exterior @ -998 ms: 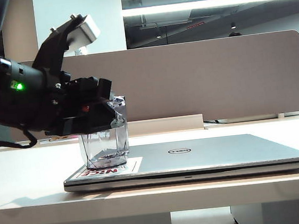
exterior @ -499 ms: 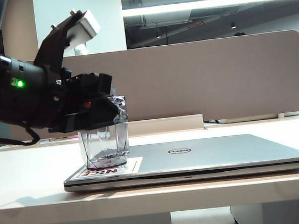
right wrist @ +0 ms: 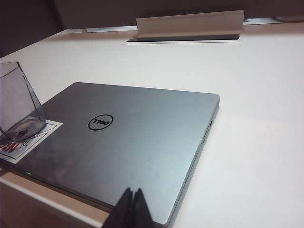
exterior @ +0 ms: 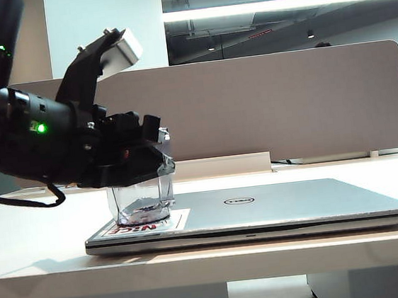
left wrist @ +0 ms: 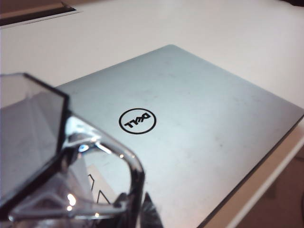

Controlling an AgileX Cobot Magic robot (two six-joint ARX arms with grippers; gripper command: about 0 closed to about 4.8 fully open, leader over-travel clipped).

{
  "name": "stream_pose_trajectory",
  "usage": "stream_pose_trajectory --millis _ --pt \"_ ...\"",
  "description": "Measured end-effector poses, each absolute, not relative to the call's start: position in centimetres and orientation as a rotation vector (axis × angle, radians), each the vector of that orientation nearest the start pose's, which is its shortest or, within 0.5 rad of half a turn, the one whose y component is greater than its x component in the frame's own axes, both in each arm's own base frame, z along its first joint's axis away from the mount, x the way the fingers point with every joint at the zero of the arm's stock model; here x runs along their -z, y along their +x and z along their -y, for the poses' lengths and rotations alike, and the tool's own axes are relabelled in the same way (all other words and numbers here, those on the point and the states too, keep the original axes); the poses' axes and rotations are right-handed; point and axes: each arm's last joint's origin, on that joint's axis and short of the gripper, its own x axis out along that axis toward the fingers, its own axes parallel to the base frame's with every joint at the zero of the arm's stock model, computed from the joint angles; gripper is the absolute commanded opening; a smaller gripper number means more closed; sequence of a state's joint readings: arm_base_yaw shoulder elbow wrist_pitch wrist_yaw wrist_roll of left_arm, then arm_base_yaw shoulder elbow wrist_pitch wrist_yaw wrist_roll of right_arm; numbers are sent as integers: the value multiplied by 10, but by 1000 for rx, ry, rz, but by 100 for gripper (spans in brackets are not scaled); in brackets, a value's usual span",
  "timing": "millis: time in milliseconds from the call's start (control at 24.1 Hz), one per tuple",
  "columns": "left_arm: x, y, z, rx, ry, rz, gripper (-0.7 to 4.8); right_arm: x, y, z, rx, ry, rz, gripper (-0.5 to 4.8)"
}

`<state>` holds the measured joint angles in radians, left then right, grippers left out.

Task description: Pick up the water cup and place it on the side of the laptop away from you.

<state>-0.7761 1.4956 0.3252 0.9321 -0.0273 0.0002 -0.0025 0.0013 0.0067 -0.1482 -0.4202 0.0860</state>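
Water cup (exterior: 142, 201) upright on the sticker corner of the closed laptop (exterior: 290, 207), lower left of centre in the exterior view. Left gripper (exterior: 150, 161) down over the cup's upper part, at the left of that frame; grip not yet certain, fingers' exact state impossible to tell. Right gripper (right wrist: 132, 209) at the bottom edge of its own wrist view, fingertips pressed together on nothing, above the laptop's near edge. White table (exterior: 37, 230) beneath.
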Motion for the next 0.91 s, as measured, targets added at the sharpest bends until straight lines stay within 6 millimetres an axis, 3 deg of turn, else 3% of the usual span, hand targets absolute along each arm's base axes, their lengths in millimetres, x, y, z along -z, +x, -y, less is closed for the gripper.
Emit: stream_pose_trajectory --millis 665,790,915 --pt "-147 177 172 746 77 -173 -6 -152 94 -12 -411 115 -159 -8" --pt "-163 186 182 746 3 -132 -6 -152 94 -12 -411 115 -159 -8" --pt "-195 210 205 742 -18 -173 -6 -152 94 -12 -411 115 -159 -8"
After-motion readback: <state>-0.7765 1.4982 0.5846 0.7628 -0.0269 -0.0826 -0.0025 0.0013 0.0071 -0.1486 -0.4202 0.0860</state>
